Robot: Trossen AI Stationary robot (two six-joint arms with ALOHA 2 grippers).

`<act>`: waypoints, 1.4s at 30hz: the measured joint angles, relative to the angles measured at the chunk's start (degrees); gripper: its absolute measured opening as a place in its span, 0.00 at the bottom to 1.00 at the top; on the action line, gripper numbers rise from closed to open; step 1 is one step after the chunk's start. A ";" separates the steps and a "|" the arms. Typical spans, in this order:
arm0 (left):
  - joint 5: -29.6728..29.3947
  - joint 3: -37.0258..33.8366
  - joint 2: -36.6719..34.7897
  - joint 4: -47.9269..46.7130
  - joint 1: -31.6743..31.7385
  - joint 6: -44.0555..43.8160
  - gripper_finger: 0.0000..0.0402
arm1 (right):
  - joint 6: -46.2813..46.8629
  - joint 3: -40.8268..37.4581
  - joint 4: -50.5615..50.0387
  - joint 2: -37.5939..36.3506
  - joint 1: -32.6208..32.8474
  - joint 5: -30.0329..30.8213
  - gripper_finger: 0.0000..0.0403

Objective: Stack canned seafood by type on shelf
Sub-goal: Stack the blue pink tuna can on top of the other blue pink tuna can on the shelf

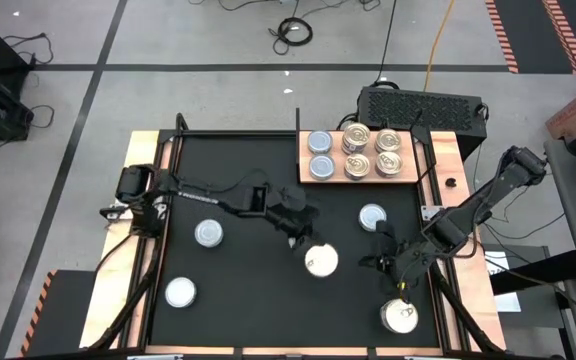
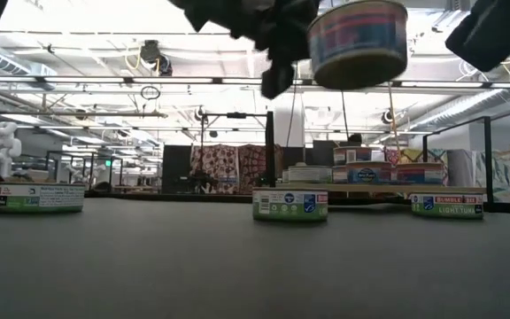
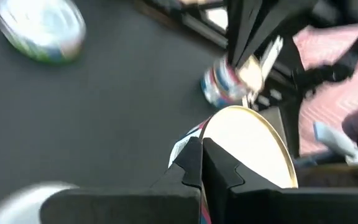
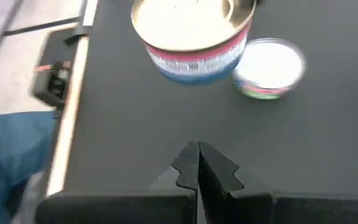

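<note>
Left pincer (image 1: 310,250) clamps cream-top tin (image 1: 321,262), lifted, in front of shelf (image 1: 360,172). Right pincer (image 1: 400,285) closed, empty, near front-right tin (image 1: 399,317).

A pale grey concrete floor (image 1: 218,50) crossed by dark tape lines surrounds the table, with a coil of black cable (image 1: 294,32) lying on it at the far side and a yellow cord (image 1: 436,40) trailing beside it. A perforated black metal box (image 1: 420,106) sits behind the table's far right corner. A brown cardboard box (image 1: 574,115) stands at far right. Beyond the table, a high white ceiling with bright strip lights (image 2: 104,53) spans the hall, above patterned hanging cloths (image 2: 233,168) and dark metal frames (image 2: 467,151).
</note>
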 joint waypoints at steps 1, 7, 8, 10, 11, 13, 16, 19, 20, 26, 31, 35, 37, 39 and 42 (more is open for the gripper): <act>-0.13 1.68 0.00 -0.79 1.02 0.90 0.00 | -0.01 0.00 -0.71 -1.04 -0.10 1.26 0.00; -2.31 8.17 -0.04 -1.51 8.11 3.92 0.00 | -0.03 0.00 -4.88 -6.28 -0.14 8.11 0.00; -2.75 8.88 -0.03 -1.72 9.33 3.96 0.00 | -0.07 0.00 -5.56 -6.88 -0.14 8.75 0.00; -3.61 10.29 0.12 -1.46 11.92 4.82 0.00 | -0.37 0.00 -6.01 -7.81 -0.16 9.52 0.00; -4.61 10.92 0.49 -0.63 13.06 5.25 0.00 | -0.71 0.00 -6.39 -8.14 -0.16 10.23 0.00; -5.61 11.52 0.94 1.18 15.45 5.26 0.00 | -1.49 0.00 -6.71 -8.48 -0.29 11.56 0.00; -5.67 12.56 3.72 4.53 18.22 3.77 0.00 | -1.74 0.00 -7.29 -8.68 -0.60 12.00 0.00; -5.60 15.04 7.63 6.08 20.21 1.86 0.00 | -1.69 0.00 -7.65 -8.65 -1.07 12.15 0.00; -5.72 16.07 9.08 7.27 20.66 1.32 0.00 | -1.65 0.00 -8.06 -8.62 -1.15 12.12 0.00; -6.68 25.43 19.26 8.78 21.85 -1.01 0.00 | -0.95 0.00 -8.14 -8.57 -1.15 12.22 0.00; -6.64 35.18 27.33 8.67 21.95 -1.31 0.00 | 0.00 0.00 -8.83 -8.55 -1.15 12.08 0.00; -6.28 39.93 31.38 6.87 21.99 -2.11 0.00 | 0.02 0.00 -9.02 -8.55 -1.12 12.04 0.00; -6.10 40.44 32.00 5.33 22.15 -2.13 0.00 | 0.25 0.00 -9.16 -8.55 -1.12 12.00 0.00; -6.17 40.44 31.98 2.76 22.39 -0.98 0.00 | 1.25 0.00 -10.10 -8.55 -1.12 11.95 0.00; -8.56 40.46 31.93 -0.81 22.66 0.36 0.00 | 2.53 0.00 -11.81 -8.55 -1.12 11.92 0.00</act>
